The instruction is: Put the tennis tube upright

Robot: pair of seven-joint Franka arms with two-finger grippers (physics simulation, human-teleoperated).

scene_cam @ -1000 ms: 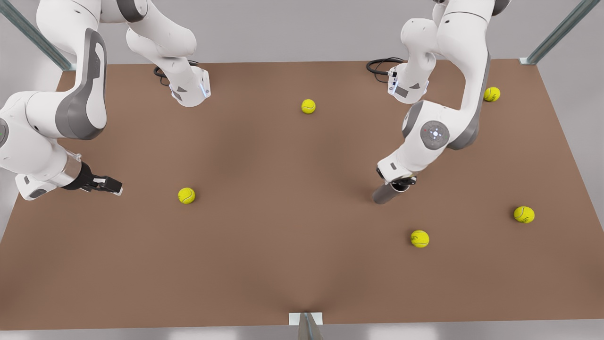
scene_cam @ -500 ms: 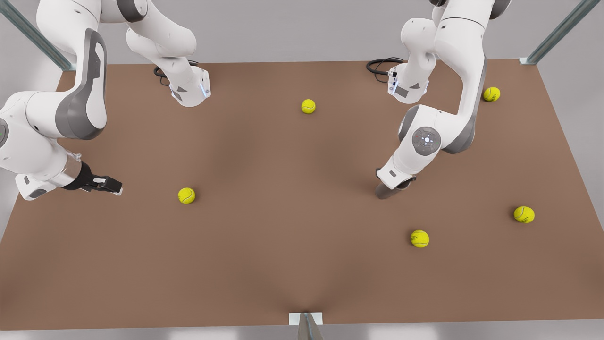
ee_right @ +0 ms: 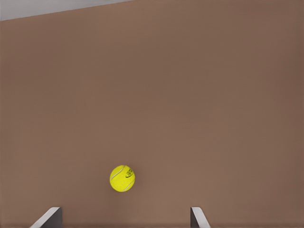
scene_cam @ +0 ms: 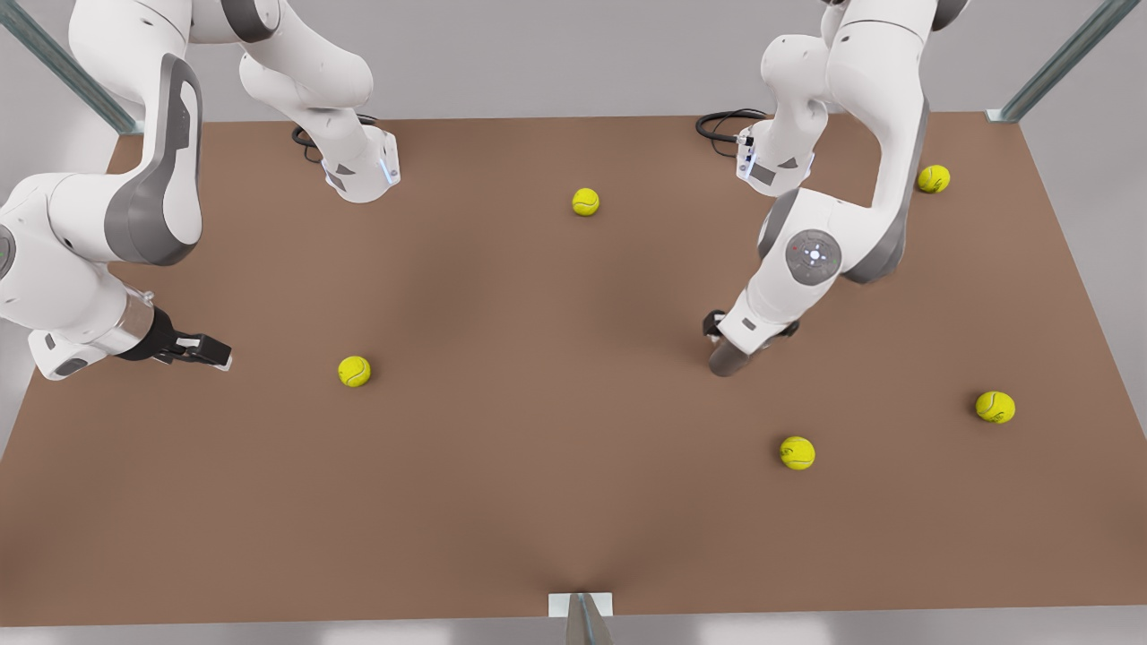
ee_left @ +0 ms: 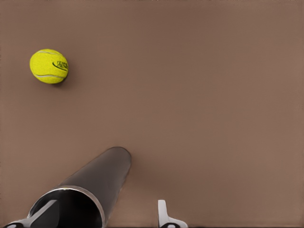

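Two white Franka arms work over a flat brown counter (scene_cam: 538,466). The left gripper (scene_cam: 748,345), on the front view's right, hangs over the plain matte grey tennis tube (scene_cam: 728,359), which stands upright on the counter. In the left wrist view the tube's silvery-rimmed hollow end (ee_left: 66,209) sits between the jaws, one finger (ee_left: 45,213) inside the mouth and the other (ee_left: 164,216) standing apart from the wall, so the jaws look released. The right gripper (scene_cam: 204,350) waits well away from the tube, jaws spread, a yellow-green tennis ball (scene_cam: 354,371) just ahead. Another ball (scene_cam: 797,452) lies near the tube.
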